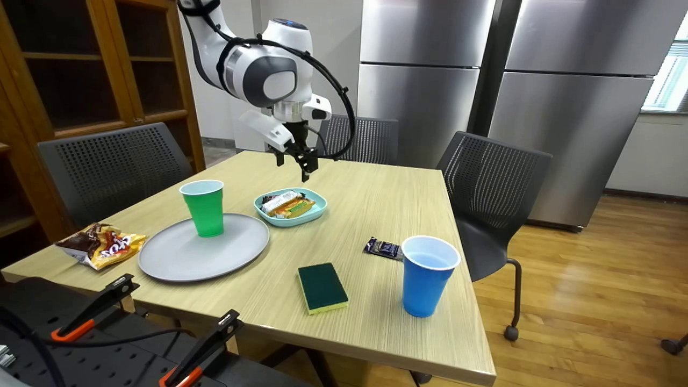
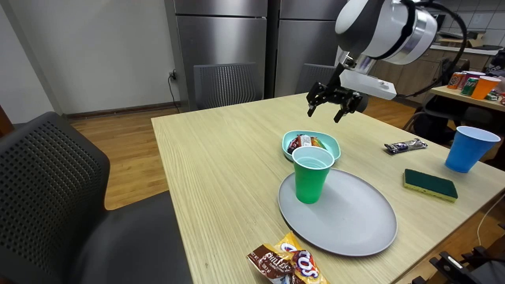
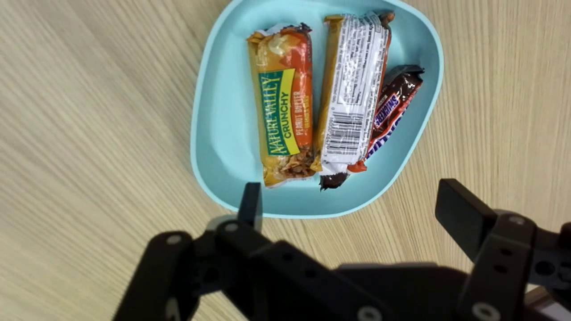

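My gripper (image 3: 352, 209) hangs above the table with its black fingers (image 3: 464, 218) spread wide and nothing between them. Nearest to it is a light-blue bowl (image 3: 225, 147), whose near rim lies below the fingertips in the wrist view. Inside the bowl are a Nature Valley bar (image 3: 285, 107), a bar with its white barcode side up (image 3: 354, 89), and a dark Snickers wrapper (image 3: 392, 104) partly under that one. Both exterior views show the gripper (image 1: 293, 165) raised over the far side of the bowl (image 1: 317, 212), touching neither bowl nor bars.
A green cup (image 2: 309, 183) stands upright on a grey plate (image 2: 363, 221). An orange-brown snack bag (image 1: 102, 244) lies beside the plate. Toward another edge are a dark wrapped bar (image 2: 405, 146), a blue cup (image 1: 428, 279) and a green-yellow sponge (image 1: 322, 287). Chairs (image 1: 484, 188) surround the table.
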Action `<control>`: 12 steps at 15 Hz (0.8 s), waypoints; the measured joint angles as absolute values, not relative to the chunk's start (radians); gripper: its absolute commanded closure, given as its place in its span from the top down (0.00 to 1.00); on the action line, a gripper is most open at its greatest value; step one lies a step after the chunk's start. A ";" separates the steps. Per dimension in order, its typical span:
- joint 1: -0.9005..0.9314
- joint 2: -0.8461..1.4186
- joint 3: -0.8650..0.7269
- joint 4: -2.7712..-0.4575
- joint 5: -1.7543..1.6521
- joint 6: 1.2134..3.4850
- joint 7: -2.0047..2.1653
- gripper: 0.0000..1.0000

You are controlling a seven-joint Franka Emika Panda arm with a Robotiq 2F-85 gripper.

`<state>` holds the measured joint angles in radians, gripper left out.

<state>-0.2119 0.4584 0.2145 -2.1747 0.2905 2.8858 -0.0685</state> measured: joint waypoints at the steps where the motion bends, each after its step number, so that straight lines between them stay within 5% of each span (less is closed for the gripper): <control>1: -0.225 0.443 0.218 -2.188 0.295 2.882 -0.089 1.00; 12: -0.314 0.271 0.148 -2.306 0.294 2.719 -0.449 1.00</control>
<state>-0.3139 0.2709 0.1482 -2.3056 0.2938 2.7186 -0.4486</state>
